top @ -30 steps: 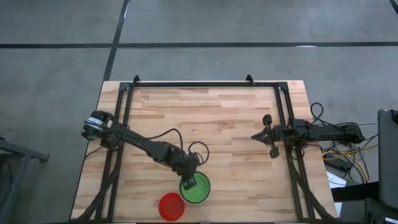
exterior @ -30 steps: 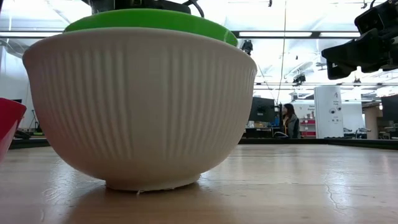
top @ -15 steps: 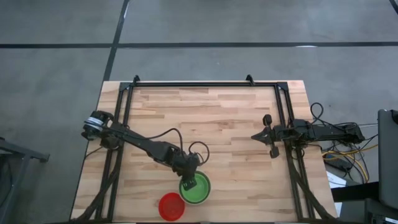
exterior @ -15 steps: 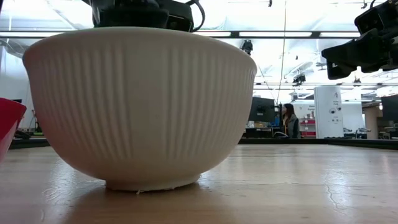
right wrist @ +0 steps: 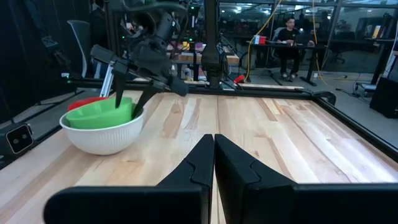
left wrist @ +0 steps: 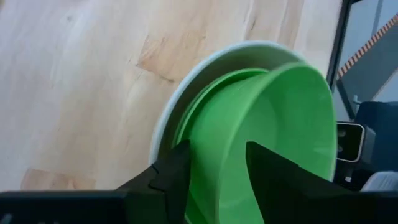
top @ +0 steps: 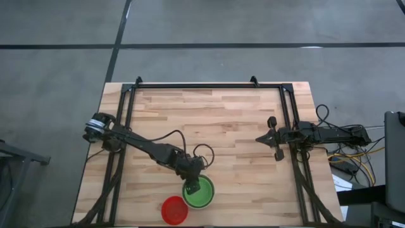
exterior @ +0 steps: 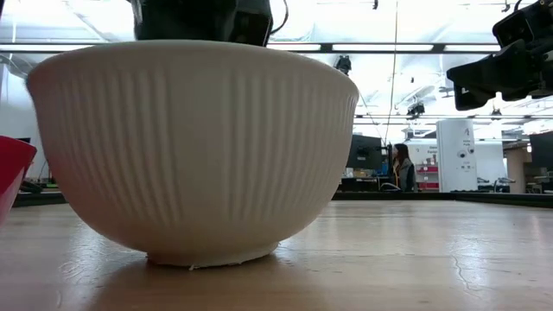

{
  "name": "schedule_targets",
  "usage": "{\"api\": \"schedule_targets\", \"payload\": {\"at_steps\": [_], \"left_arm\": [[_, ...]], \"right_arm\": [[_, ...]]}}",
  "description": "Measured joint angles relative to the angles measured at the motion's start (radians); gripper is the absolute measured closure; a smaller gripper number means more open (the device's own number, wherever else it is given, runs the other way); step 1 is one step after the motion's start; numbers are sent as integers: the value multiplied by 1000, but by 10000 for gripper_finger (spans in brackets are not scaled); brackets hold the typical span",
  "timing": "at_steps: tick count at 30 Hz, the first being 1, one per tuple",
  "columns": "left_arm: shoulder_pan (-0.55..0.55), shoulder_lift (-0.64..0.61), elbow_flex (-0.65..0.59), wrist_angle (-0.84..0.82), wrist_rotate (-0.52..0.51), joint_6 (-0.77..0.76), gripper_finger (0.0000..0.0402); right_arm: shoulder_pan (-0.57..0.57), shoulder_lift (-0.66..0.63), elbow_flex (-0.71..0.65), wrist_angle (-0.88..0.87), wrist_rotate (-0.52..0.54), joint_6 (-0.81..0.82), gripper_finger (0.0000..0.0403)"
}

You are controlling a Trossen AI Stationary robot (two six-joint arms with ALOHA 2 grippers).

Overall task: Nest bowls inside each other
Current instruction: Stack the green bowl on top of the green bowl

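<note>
A ribbed white bowl (exterior: 194,147) stands on its foot near the table's front edge, left of centre. Green bowls (left wrist: 280,118) are nested in it; two green rims show in the left wrist view. The stack also shows from above (top: 202,193). My left gripper (left wrist: 217,168) is open and slants down over the stack's left rim, one finger inside the top green bowl and one outside its wall. I see no clear touch. A red bowl (top: 173,209) stands just to the left, on the table. My right gripper (right wrist: 214,146) is shut and waits at the right edge.
Black frame rails (top: 130,107) run along the table's left, far and right sides. Bare wood lies at the middle and far part of the table (top: 209,114). In the low view a person (exterior: 402,168) shows in the room beyond.
The top green bowl's rim stood above the white bowl's rim a second ago. It has since dropped down into the stack and no longer shows in the low view. My left gripper has let go of it and has kept its place over the rim.
</note>
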Motion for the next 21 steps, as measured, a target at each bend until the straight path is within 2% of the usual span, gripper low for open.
{"api": "schedule_targets", "payload": {"at_steps": [8,21], "left_arm": [[0,-1,65,-81,-45,41,244],[4,-2,64,-85,-43,25,234]], "right_arm": [[0,0,0,0,0,0,394],[0,0,0,0,0,0,394]]}}
